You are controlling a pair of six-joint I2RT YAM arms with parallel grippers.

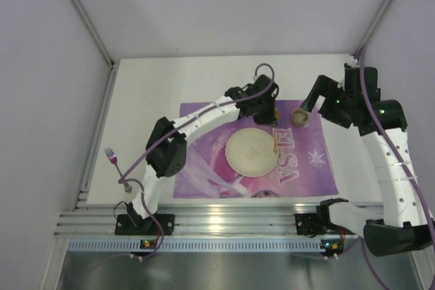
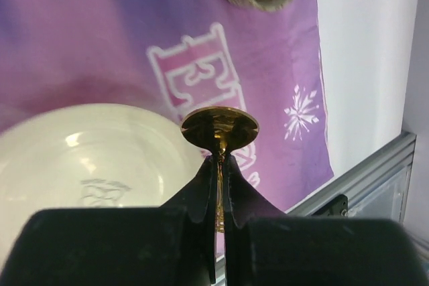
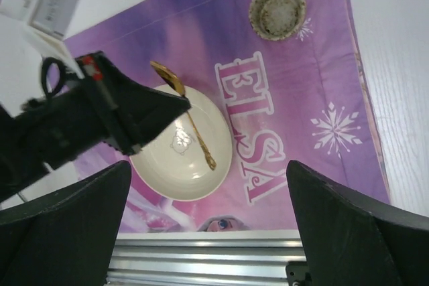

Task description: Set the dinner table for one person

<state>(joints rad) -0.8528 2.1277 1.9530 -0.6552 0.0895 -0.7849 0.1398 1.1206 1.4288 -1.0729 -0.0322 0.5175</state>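
The white dinner table (image 1: 156, 86) carries a purple ELSA placemat (image 1: 319, 168) with a cream plate (image 1: 248, 154) on it. My left gripper (image 1: 272, 121) is shut on a gold spoon (image 1: 275, 142) and holds it above the plate's right rim. In the left wrist view the fingers (image 2: 221, 159) pinch the handle below the spoon bowl (image 2: 219, 127). A small speckled cup (image 1: 301, 116) stands on the mat's far right part. My right gripper (image 1: 310, 105) hovers high near the cup, open and empty (image 3: 208, 165). The right wrist view shows the spoon (image 3: 191, 125), plate (image 3: 174, 172) and cup (image 3: 277, 10).
A pink-handled fork (image 1: 114, 161) lies on the bare table at the left, off the mat. A ribbed aluminium rail (image 1: 217, 222) runs along the near edge. White walls enclose the table at the back and sides.
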